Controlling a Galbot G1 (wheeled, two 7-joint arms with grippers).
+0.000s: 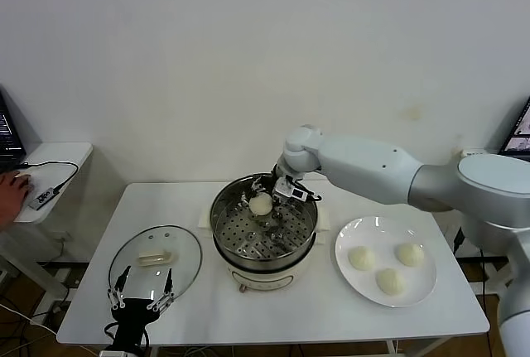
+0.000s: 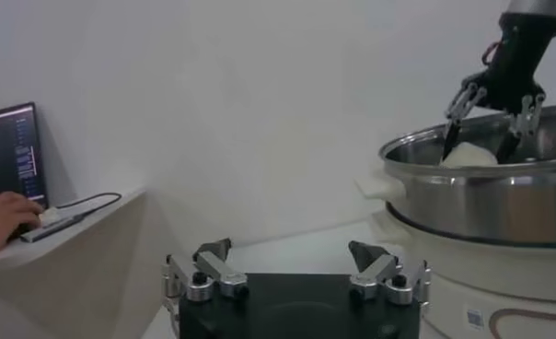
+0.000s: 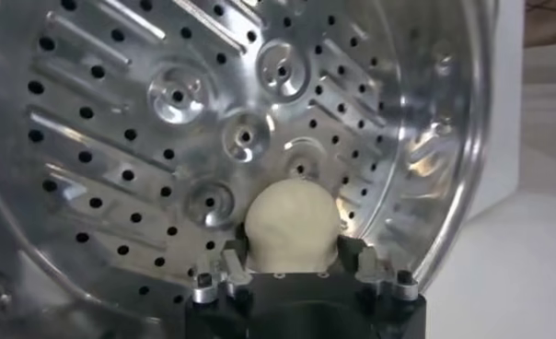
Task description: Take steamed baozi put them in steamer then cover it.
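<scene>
Currently, right gripper (image 1: pixel 263 194): jaws spread around baozi (image 1: pixel 262 204) on steamer (image 1: pixel 224 212) tray.
Left gripper (image 1: pixel 141 294): released, parked near cover (image 1: pixel 186 249).

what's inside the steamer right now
Inside the steamer sits its perforated tray with one baozi between the right gripper's fingers. No other bun shows there. Whatever is under the tray is hidden.
</scene>
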